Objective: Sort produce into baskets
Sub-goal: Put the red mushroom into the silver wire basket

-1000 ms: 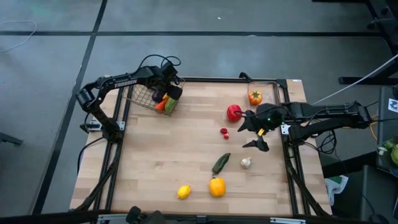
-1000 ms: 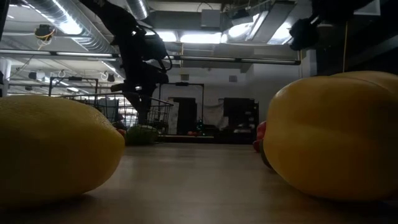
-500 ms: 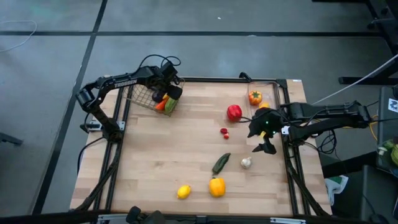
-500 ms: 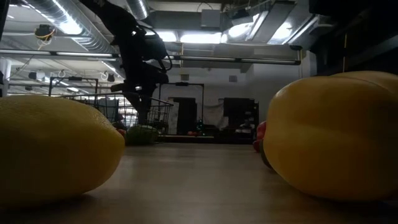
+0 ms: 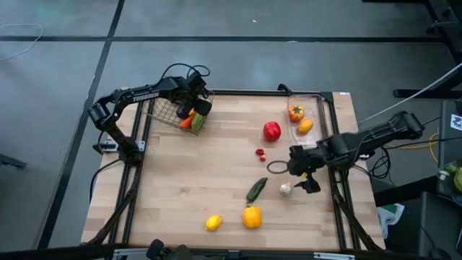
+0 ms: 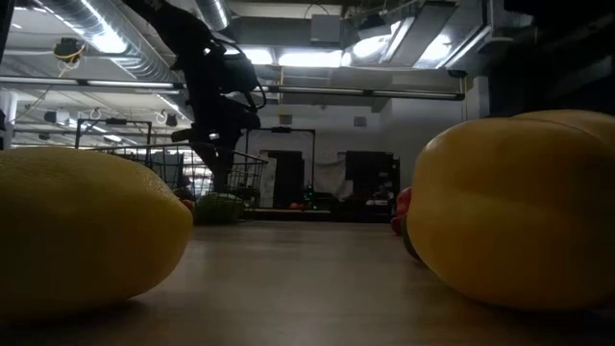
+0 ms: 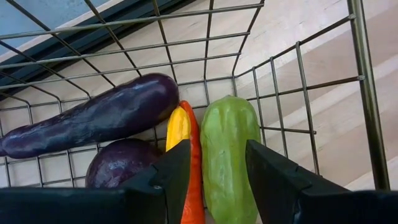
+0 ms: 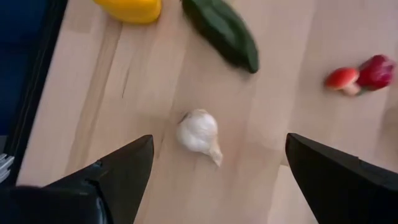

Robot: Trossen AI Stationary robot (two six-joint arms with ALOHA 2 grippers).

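My left gripper (image 5: 197, 108) hangs open over the wire basket (image 5: 167, 114) at the far left. Its fingers stand above a green vegetable (image 7: 227, 149), which lies in the basket beside an orange carrot (image 7: 186, 134) and a purple eggplant (image 7: 99, 121); a strip of carrot shows between one finger and the green vegetable. My right gripper (image 5: 298, 175) is open, pointing steeply down well above the white garlic bulb (image 8: 199, 134), which lies on the table between its fingers' lines, untouched. The clear bin (image 5: 317, 108) at the far right holds two orange pieces.
Loose on the table are a red fruit (image 5: 271, 131), small red radishes (image 5: 260, 153), a dark green vegetable (image 5: 256, 189), a yellow pepper (image 5: 251, 217) and a lemon (image 5: 214, 222). The last two fill the low view's foreground. Bare wood lies at the centre left.
My right gripper has swung from beside the red fruit and clear bin toward the table's near edge, sinking and tipping downward until it stands over the garlic; its fingers stay wide apart.
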